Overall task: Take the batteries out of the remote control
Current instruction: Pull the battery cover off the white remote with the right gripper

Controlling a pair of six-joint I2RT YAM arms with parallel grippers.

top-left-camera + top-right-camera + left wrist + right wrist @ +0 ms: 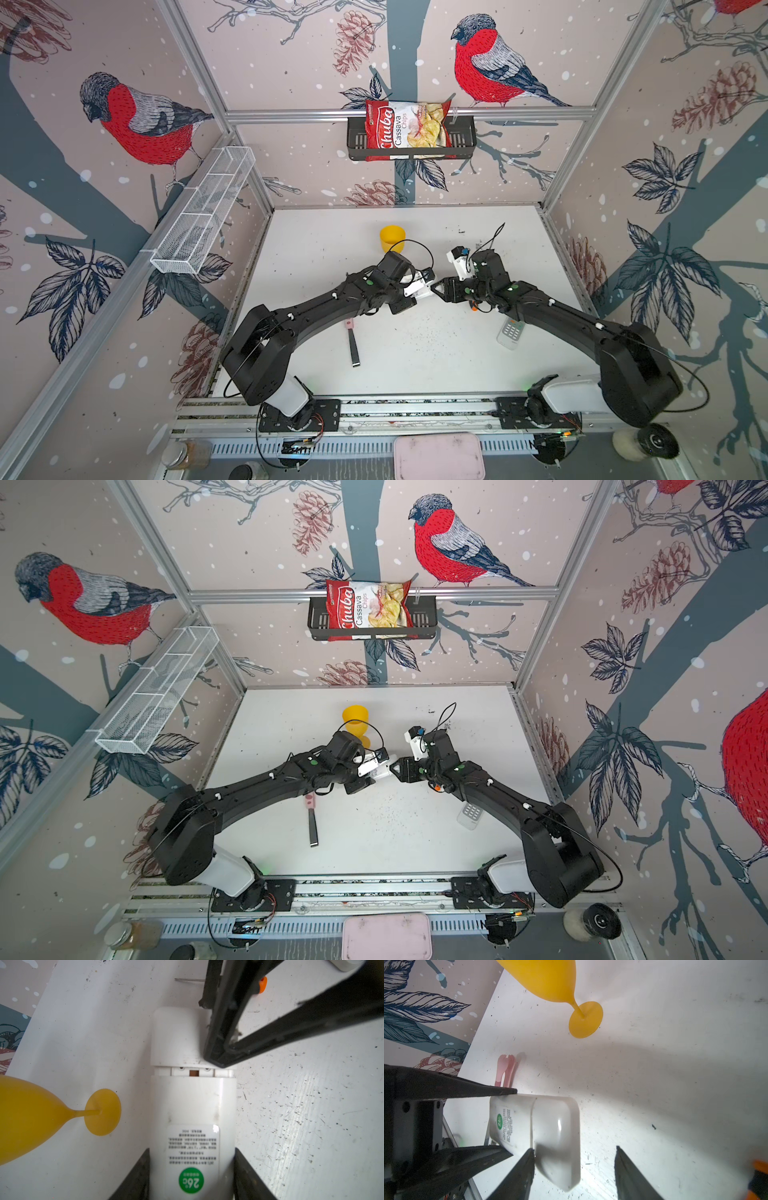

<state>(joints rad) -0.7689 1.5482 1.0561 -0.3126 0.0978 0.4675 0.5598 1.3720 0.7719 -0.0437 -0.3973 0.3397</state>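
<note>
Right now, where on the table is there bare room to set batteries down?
Bare: the near-centre stretch between the pink-handled tool and the second remote, and the far-left area beside the yellow goblet. Crowded: the middle, where the left gripper holds the remote, with the right gripper and screwdriver alongside.

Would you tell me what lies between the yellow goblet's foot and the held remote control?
Only bare table between goblet foot and remote control, as the left wrist view shows.
</note>
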